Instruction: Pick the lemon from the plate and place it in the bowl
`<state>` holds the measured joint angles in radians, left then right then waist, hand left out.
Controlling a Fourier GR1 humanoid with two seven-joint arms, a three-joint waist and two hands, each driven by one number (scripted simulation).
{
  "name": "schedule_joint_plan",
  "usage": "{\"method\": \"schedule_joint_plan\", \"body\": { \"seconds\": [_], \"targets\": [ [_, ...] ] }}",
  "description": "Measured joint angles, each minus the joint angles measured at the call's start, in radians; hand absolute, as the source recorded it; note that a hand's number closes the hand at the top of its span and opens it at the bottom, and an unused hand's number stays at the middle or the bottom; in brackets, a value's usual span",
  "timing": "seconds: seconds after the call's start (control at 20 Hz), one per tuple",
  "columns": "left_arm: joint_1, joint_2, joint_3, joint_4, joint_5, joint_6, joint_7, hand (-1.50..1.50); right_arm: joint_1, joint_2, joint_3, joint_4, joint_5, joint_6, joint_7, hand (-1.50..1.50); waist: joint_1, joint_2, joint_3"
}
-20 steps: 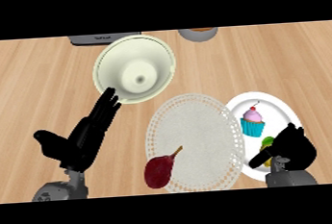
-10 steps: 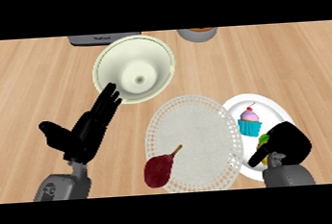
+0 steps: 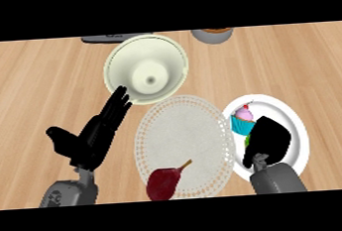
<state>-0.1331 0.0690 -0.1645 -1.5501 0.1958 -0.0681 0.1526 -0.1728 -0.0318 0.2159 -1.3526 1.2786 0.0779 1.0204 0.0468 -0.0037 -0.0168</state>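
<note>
A cream bowl (image 3: 149, 69) stands at the back centre of the wooden counter. At the right, a small white plate (image 3: 295, 124) holds a pink-and-blue cupcake (image 3: 242, 120) and the lemon (image 3: 247, 140), of which only a yellow-green sliver shows. My right hand (image 3: 269, 141) sits over the lemon and hides most of it, so whether it holds the fruit is not visible. My left hand (image 3: 94, 134) is open at the left, fingers straight and pointing toward the bowl, holding nothing.
A large white patterned placemat (image 3: 182, 131) lies in the middle with a dark red pear (image 3: 165, 181) on its near edge. At the back edge are a grey object (image 3: 114, 37) and a small round dish (image 3: 214, 34).
My right hand has moved left and slightly away over the small plate, now covering the lemon beside the cupcake. My left hand has shifted a little toward the bowl.
</note>
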Motion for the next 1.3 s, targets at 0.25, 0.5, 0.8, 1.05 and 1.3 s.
{"method": "schedule_joint_plan", "body": {
  "seconds": [0.25, 0.5, 0.8, 1.05, 1.3],
  "targets": [
    [-0.037, -0.018, -0.05, 0.006, -0.002, -0.034, 0.011, 0.0, -0.142, -0.018, 0.252, 0.032, -0.064, 0.073, -0.042, 1.5, 0.109, 0.022, 0.005],
    [-0.066, -0.035, -0.069, 0.029, -0.008, -0.038, 0.019, 0.0, -0.303, 0.01, 0.425, 0.038, -0.161, 0.073, -0.004, 1.5, 0.14, 0.026, 0.013],
    [-0.08, -0.037, -0.065, 0.047, -0.012, -0.037, 0.018, 0.0, -0.495, 0.018, 0.54, -0.011, -0.275, 0.03, 0.063, 1.5, 0.134, 0.015, 0.014],
    [-0.08, -0.037, -0.051, 0.065, -0.011, -0.029, 0.018, 0.0, -0.66, 0.017, 0.585, -0.034, -0.301, 0.01, 0.122, 1.5, 0.118, 0.005, 0.012],
    [-0.083, -0.039, -0.047, 0.077, -0.012, -0.027, 0.018, 0.0, -0.826, 0.014, 0.57, -0.014, -0.346, 0.006, 0.161, 1.5, 0.101, 0.001, 0.011]
  ]
}}
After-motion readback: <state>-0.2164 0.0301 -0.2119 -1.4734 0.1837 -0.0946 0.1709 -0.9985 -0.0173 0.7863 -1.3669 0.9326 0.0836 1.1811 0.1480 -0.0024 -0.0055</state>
